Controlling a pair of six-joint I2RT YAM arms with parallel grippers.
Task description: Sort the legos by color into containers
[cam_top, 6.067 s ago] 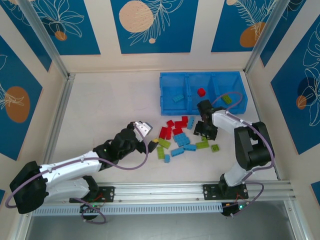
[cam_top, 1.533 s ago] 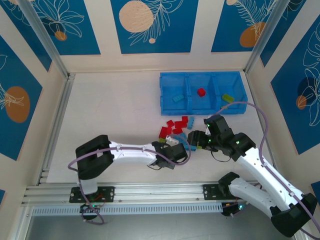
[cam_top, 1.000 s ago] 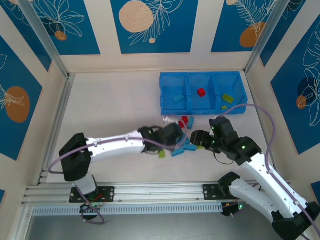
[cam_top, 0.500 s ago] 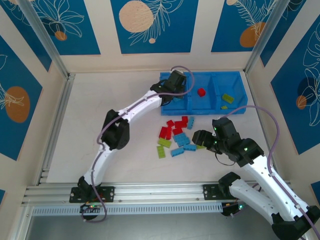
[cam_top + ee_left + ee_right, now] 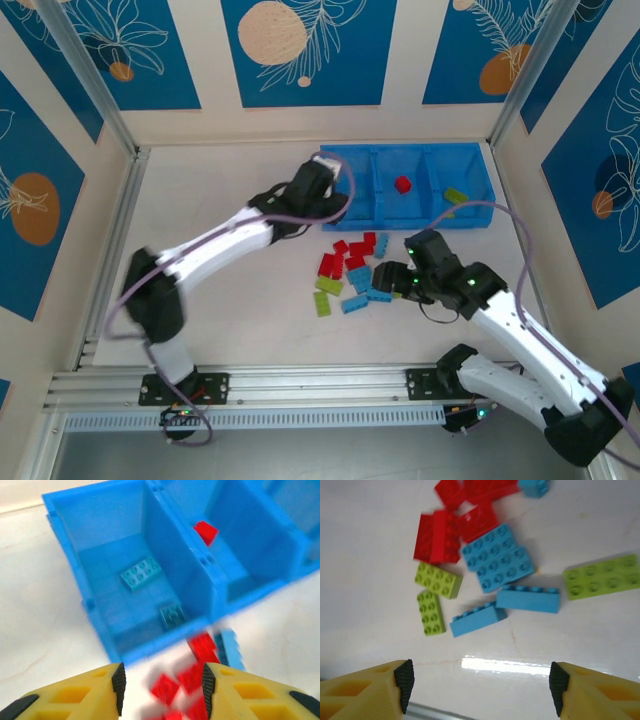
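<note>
Legos (image 5: 352, 272): a loose heap of red, light blue and lime bricks on the table, just off the near side of the blue tray (image 5: 404, 222), below its left and middle compartments.
Already in the tray: one light blue brick (image 5: 140, 573) mid-floor in the left compartment and a second blue brick (image 5: 172, 616) by its near wall; a red brick (image 5: 402, 184) in the middle compartment; two lime bricks (image 5: 455, 196) in the right one.
Left gripper (image 5: 162, 682): over the tray's near left corner, looking down past the front wall of the left compartment; jaws parted, nothing between them.
Right gripper (image 5: 479, 680): off the tray's near side, over the part of the heap farthest from the tray; jaws spread wide and empty.
Nearer arm: the right one, I'd say. The left is up at the tray with the heap behind its fingers.
Closest pick: the long blue brick (image 5: 528, 599) and the shorter blue brick (image 5: 478, 619), both just ahead of the right fingertips.
Long axis: each lies almost along the line from finger to finger, so closing as it stands would catch the ends. A turn of the wrist looks needed to pinch across the narrow width.
Destination: blue appears to belong in the tray's left compartment, the one farthest from the right arm.
</note>
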